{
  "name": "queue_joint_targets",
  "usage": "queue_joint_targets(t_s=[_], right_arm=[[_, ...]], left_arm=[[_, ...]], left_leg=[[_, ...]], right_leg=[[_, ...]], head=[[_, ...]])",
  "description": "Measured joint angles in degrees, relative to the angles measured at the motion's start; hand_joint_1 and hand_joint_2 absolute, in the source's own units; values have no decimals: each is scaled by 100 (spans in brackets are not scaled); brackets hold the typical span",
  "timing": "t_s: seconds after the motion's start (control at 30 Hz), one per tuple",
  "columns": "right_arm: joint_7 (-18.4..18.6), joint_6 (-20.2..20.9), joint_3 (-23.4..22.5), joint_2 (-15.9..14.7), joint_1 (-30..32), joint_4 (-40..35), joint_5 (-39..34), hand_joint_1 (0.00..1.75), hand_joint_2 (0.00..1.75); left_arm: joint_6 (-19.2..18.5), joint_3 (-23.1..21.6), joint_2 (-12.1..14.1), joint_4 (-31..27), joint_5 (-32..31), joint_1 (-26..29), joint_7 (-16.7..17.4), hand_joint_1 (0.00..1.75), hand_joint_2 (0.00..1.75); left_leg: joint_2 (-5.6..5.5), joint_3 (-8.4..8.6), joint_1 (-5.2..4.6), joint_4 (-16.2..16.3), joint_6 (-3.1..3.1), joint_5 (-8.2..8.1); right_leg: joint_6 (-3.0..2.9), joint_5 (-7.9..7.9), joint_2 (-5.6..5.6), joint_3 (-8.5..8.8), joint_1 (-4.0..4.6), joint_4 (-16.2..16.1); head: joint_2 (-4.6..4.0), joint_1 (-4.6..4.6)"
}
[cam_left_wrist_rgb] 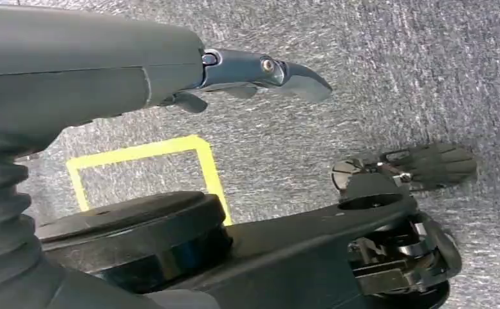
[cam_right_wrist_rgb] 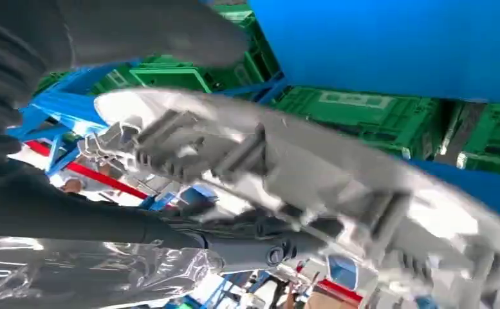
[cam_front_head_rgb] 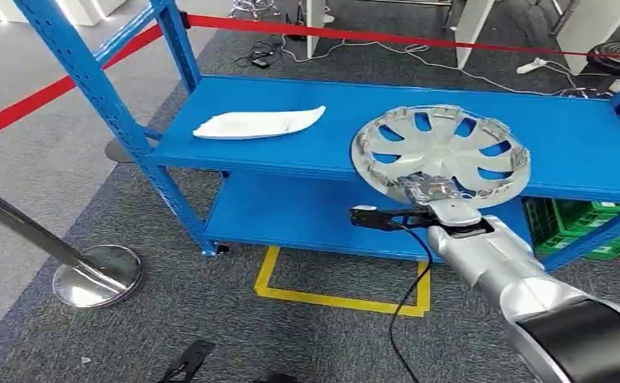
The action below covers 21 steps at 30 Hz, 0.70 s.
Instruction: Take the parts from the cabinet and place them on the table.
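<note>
A silver hubcap [cam_front_head_rgb: 442, 152] with several spoke openings is tilted over the front edge of the blue shelf [cam_front_head_rgb: 290, 152]. My right hand [cam_front_head_rgb: 432, 194] grips its near rim from the front. In the right wrist view the hubcap's ribbed side [cam_right_wrist_rgb: 311, 167] crosses the picture, with my dark fingers [cam_right_wrist_rgb: 247, 248] clamped against it. A white flat part [cam_front_head_rgb: 258, 124] lies on the shelf to the left, well apart from the hubcap. My left hand [cam_left_wrist_rgb: 266, 74] hangs over the grey carpet with its fingers extended and nothing in them.
The blue cabinet has a lower shelf [cam_front_head_rgb: 306, 215] and angled uprights [cam_front_head_rgb: 91, 88]. Green crates [cam_front_head_rgb: 586, 223] stand at the right under the shelf. A yellow floor marking [cam_front_head_rgb: 338, 299], a chrome stanchion base [cam_front_head_rgb: 97, 275] and red barrier tape [cam_front_head_rgb: 370, 36] surround the spot.
</note>
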Motion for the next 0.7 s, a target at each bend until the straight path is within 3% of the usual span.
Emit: queue_joint_targets(t_s=[0.4, 0.47, 0.7], right_arm=[[-13, -42, -87, -42, -62, -4, -15, 175, 175], [-28, -55, -94, -68, -64, -4, -33, 175, 175], [-81, -94, -125, -92, -68, -9, -44, 175, 175]], left_arm=[[-15, 0, -2, 0, 0, 0, 0, 0, 175], [-15, 0, -2, 0, 0, 5, 0, 0, 175], [-15, 0, 0, 0, 0, 13, 0, 0, 175]], left_leg=[[3, 2, 1, 0, 0, 2], [0, 2, 1, 0, -1, 0], [0, 2, 0, 0, 0, 1]], right_leg=[[-6, 1, 7, -23, -1, -1], [-31, -25, 0, -37, 0, -2], [3, 2, 4, -4, -1, -2]], head=[[0, -2], [0, 2], [0, 0]])
